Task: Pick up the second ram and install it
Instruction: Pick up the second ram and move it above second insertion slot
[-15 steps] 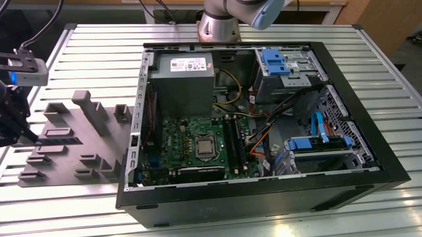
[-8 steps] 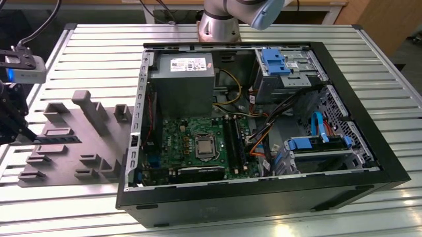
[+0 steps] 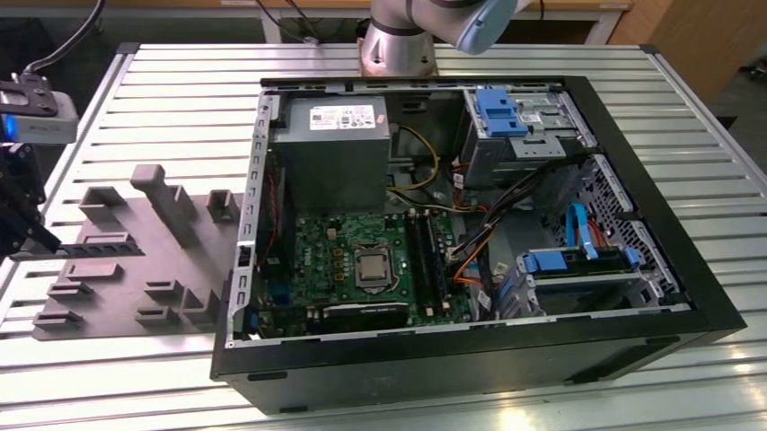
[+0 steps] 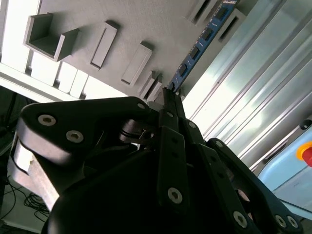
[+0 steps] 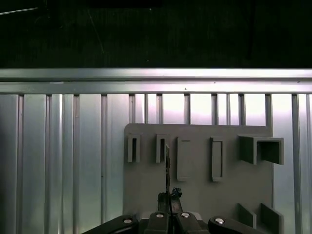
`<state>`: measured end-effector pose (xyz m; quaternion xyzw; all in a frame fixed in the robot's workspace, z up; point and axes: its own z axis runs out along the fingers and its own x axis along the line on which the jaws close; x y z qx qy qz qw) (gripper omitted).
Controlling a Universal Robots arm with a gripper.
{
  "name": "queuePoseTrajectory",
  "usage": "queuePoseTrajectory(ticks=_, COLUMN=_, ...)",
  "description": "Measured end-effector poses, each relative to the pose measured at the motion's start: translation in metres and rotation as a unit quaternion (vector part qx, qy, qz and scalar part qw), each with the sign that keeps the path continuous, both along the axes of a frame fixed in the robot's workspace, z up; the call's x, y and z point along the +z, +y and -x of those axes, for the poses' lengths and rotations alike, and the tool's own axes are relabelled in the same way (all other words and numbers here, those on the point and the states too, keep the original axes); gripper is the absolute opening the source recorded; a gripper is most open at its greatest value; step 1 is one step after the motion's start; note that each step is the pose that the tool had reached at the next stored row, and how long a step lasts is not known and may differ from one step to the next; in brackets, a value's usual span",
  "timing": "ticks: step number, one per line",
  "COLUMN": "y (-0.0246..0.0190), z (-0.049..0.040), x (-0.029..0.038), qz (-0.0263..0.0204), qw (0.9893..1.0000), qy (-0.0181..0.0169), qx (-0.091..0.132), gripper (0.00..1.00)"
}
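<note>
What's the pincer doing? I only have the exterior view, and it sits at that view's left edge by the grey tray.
Observer: In the second wrist view the pincer is shut on one end of the second ram.
Operator: Is the stick clear of the tray?
Observer: Can't tell. The first wrist view shows it edge-on above the grey holder tray, close beside a slotted post.
Operator: Which face is showing?
Observer: In the second wrist view the blue side with its row of black chips faces the camera, and the stick runs straight out from the pincer.
</note>
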<state>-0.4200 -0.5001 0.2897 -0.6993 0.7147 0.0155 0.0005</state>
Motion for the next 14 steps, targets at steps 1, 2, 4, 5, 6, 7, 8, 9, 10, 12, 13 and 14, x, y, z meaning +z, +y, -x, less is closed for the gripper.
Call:
queuePoseTrajectory(ticks=1, y=0.0, z=0.0, x=0.0009, qz=0.0, qw=1.0, qy=0.0, qx=0.0, gripper=0.11)
queuePoseTrajectory(ticks=2, y=0.0, z=0.0, x=0.0017, qz=0.0, qw=1.0, qy=0.0, qx=0.0, gripper=0.11)
queuePoseTrajectory(ticks=4, y=0.0, z=0.0, x=0.0034, qz=-0.0002, qw=1.0, qy=0.0, qx=0.0, gripper=0.11)
queuePoseTrajectory(ticks=5, y=0.0, z=0.0, x=0.0044, qz=-0.0002, qw=1.0, qy=0.0, qx=0.0, gripper=0.11)
queuePoseTrajectory(ticks=6, y=0.0, z=0.0, x=0.0053, qz=-0.0002, qw=1.0, qy=0.0, qx=0.0, gripper=0.11)
queuePoseTrajectory(ticks=7, y=0.0, z=0.0, x=0.0063, qz=-0.0002, qw=1.0, qy=0.0, qx=0.0, gripper=0.11)
queuePoseTrajectory(ticks=8, y=0.0, z=0.0, x=0.0075, qz=-0.0002, qw=1.0, qy=0.0, qx=0.0, gripper=0.11)
queuePoseTrajectory(ticks=9, y=0.0, z=0.0, x=0.0085, qz=-0.0002, qw=1.0, qy=0.0, qx=0.0, gripper=0.11)
queuePoseTrajectory(ticks=10, y=0.0, z=0.0, x=0.0094, qz=-0.0003, qw=1.0, qy=0.0, qx=0.0, gripper=0.11)
queuePoseTrajectory(ticks=12, y=0.0001, z=0.0, x=0.0112, qz=-0.0003, qw=1.0, qy=0.0, qx=0.0, gripper=0.11)
queuePoseTrajectory(ticks=13, y=0.0, z=0.0, x=0.0122, qz=-0.0003, qw=1.0, qy=0.0, qx=0.0, gripper=0.11)
queuePoseTrajectory(ticks=14, y=0.0, z=0.0, x=0.0131, qz=-0.0003, qw=1.0, qy=0.0, qx=0.0, gripper=0.11)
